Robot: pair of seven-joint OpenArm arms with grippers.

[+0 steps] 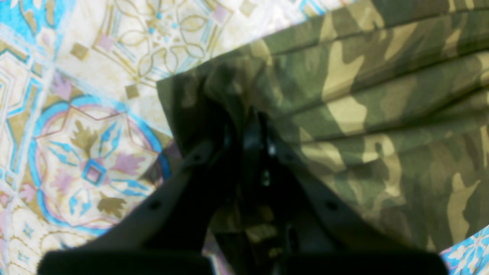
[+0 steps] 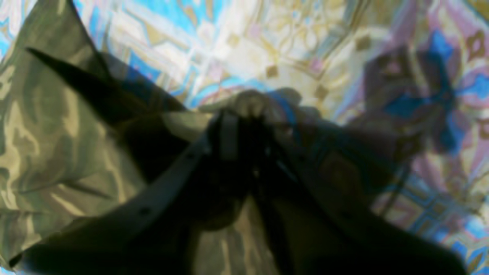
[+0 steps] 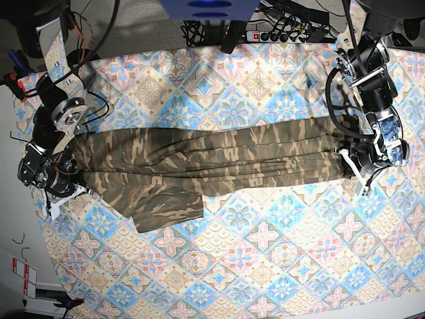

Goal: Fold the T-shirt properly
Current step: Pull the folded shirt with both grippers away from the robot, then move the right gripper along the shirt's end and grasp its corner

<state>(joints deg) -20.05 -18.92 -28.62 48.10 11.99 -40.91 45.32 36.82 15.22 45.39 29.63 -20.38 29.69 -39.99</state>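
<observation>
The left end effector (image 1: 250, 126) is seen closed on a bunched end of the T-shirt (image 1: 363, 114), with pleats of camouflage cloth fanning away from the pinch in the left wrist view. In the base view this end effector (image 3: 350, 161) is placed near the right edge of the surface, and its arm is bent down from a mount at the far right corner, with cables looped beside it.

The right end effector (image 2: 248, 126) is shown in a blurred wrist view with camouflage cloth gathered at its tips; the fingers appear close together on the T-shirt (image 2: 57, 145), but whether the grip is firm cannot be told. In the base view it (image 3: 66, 188) is set near the left edge of the surface, and its arm is folded down from a mount at the far left corner.

The T-shirt (image 3: 212, 163) is stretched in a long creased band between the two end effectors, across the middle of the surface from left edge to right edge. One flap is spread toward the near edge, left of the middle.

The surface is covered by a diamond-patterned tablecloth (image 3: 265, 266) in pastel blue, pink and cream. A power strip (image 3: 282, 34) and dark cables are seen beyond the left edge.
</observation>
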